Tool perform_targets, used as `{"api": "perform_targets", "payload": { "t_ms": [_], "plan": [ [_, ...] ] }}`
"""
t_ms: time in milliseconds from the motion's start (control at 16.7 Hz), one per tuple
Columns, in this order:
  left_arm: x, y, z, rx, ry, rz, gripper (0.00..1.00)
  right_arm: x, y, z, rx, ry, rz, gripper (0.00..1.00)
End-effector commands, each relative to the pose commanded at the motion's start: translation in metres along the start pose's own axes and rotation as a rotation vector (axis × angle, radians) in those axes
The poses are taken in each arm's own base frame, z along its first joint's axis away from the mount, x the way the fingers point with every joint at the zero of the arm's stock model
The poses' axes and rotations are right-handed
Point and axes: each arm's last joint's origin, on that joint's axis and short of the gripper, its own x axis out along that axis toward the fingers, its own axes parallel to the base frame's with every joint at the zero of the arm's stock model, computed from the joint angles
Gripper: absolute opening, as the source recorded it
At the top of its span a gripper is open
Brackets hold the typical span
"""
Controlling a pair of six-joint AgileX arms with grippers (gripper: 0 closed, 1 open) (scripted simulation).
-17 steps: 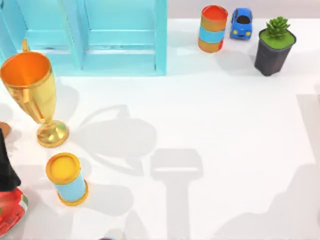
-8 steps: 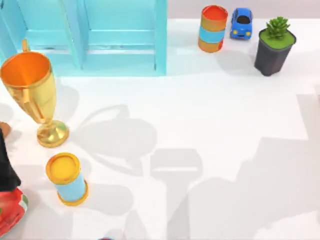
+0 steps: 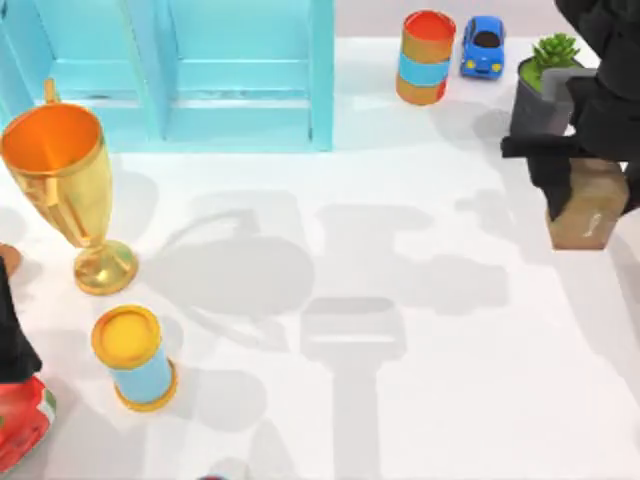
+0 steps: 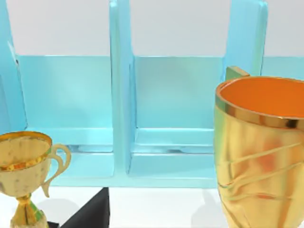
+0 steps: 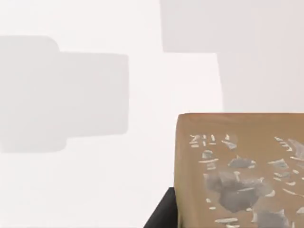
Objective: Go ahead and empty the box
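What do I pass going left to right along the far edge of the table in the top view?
Shelf → orange can → toy car → potted plant → right gripper holding the brown box.

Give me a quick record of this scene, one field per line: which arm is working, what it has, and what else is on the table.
working arm: right gripper at the table's right side, shut on the brown box
box: raised, beside the potted plant
back of table: blue shelf unit, orange can, blue toy car
left side: gold trophy, yellow can
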Motion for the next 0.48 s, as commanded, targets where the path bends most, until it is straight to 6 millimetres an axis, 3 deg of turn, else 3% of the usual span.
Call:
{"api": "perform_targets", "payload": {
  "t_ms": [120,240,360,480],
  "plan": [
    [0.000,0.000,0.000,0.000,0.000,0.000,1.00,0.012,0.067,-0.011,0.000,-0.007,-0.004,0.00],
    [0.000,0.000,0.000,0.000,0.000,0.000,1.00,0.023,0.119,-0.028,-0.001,-0.021,-0.002,0.00],
    [0.000,0.000,0.000,0.000,0.000,0.000,1.00,0.029,0.153,-0.043,-0.003,-0.037,0.003,0.00],
    [0.000,0.000,0.000,0.000,0.000,0.000,1.00,0.032,0.170,-0.052,-0.004,-0.048,0.009,0.00]
  ]
}}
